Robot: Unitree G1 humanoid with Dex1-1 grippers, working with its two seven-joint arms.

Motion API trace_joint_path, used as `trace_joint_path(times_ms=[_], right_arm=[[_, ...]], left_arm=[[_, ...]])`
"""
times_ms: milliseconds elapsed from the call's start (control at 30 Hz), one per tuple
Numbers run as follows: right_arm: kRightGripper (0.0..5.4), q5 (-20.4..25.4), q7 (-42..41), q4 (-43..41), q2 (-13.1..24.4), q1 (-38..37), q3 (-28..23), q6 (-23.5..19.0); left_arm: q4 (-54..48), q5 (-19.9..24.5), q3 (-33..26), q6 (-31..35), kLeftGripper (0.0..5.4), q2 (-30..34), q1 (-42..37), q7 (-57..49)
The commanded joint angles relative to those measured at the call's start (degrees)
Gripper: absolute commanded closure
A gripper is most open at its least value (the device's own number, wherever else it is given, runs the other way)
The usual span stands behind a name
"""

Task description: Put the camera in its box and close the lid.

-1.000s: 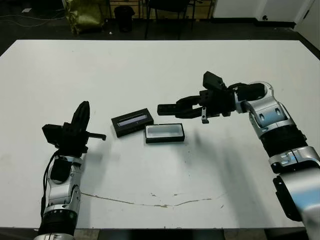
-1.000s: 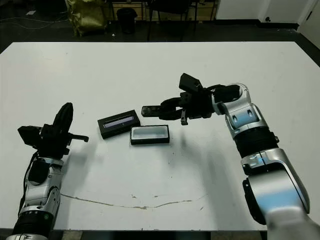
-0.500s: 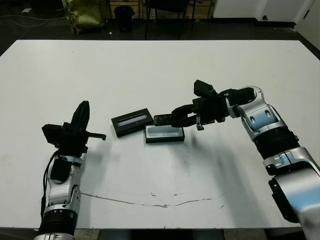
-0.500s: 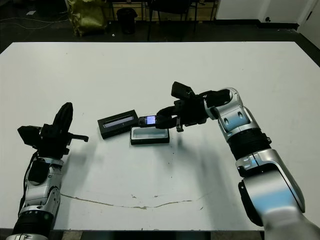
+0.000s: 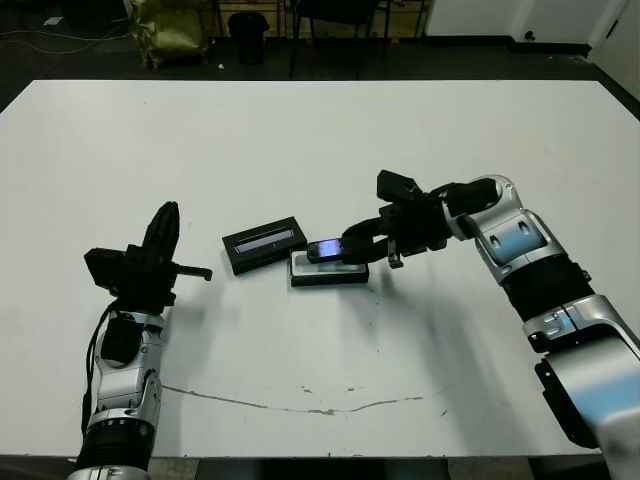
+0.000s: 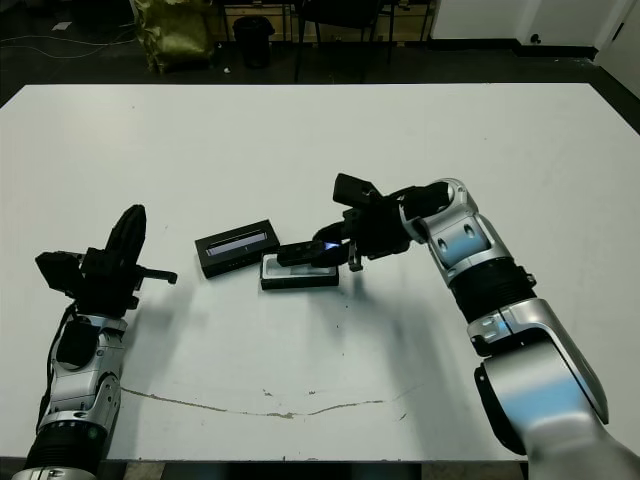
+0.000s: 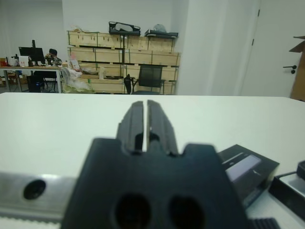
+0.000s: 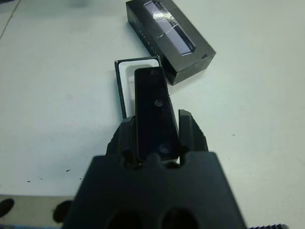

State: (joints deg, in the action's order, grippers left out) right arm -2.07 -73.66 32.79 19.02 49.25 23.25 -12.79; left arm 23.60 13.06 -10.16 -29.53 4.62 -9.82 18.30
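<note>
Half the box behind camera

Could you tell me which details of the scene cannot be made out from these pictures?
- Whether the camera touches the box: head views too small; in the right wrist view the camera covers most of the lining.
- The camera's rear end: hidden in the right hand.
- The lid: blurred in the left wrist view, partly behind the left hand.
- The lid's print: too small.

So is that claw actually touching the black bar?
Touching. The right wrist view shows the right end effector with its fingers pressed against both sides of the camera.
</note>
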Motion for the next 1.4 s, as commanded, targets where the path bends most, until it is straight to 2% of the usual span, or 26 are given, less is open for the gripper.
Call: trace_joint_path(times_ms=[33, 367, 667, 1000, 1267, 1300, 1400], right_arm=[[4.72, -0.7, 0.3, 0.8, -0.6, -1.2, 0.9, -0.1], [4.72, -0.4, -1.0, 3.4, -1.9, -1.5, 1.1, 3.7], [4.72, -1.1, -1.1, 5.1, -2.7, -0.8, 1.6, 3.9], [4.73, -2.0, 0.4, 6.5, -4.5, -1.0, 2.1, 7.1], [4.73, -3.2, 1.1, 5.9, -5.8, -1.2, 2.9, 5.4], [4.73, -3.3, 1.1, 5.8, -5.6, -1.1, 3.0, 7.2], [4.16, -4.4, 2.1, 5.6, -5.0, -1.1, 3.0, 11.4]], left_arm=[[2.7, 0.0, 0.1, -0.1, 5.4, -0.4, 2.1, 0.1], [2.3, -0.1, 0.2, 0.5, 5.4, -0.8, 2.5, -0.4], [3.2, -0.5, 0.1, -0.7, 5.4, -0.6, 2.3, -0.3], [2.9, -0.3, 0.1, -0.3, 5.4, -0.9, 2.4, -0.3], [2.5, -0.3, 0.0, -0.1, 5.4, -0.9, 2.6, -0.3], [2.5, -0.3, 0.0, -0.2, 5.4, -0.8, 2.6, -0.2], [2.7, -0.1, -0.1, -0.2, 5.4, -0.8, 2.5, 0.0]])
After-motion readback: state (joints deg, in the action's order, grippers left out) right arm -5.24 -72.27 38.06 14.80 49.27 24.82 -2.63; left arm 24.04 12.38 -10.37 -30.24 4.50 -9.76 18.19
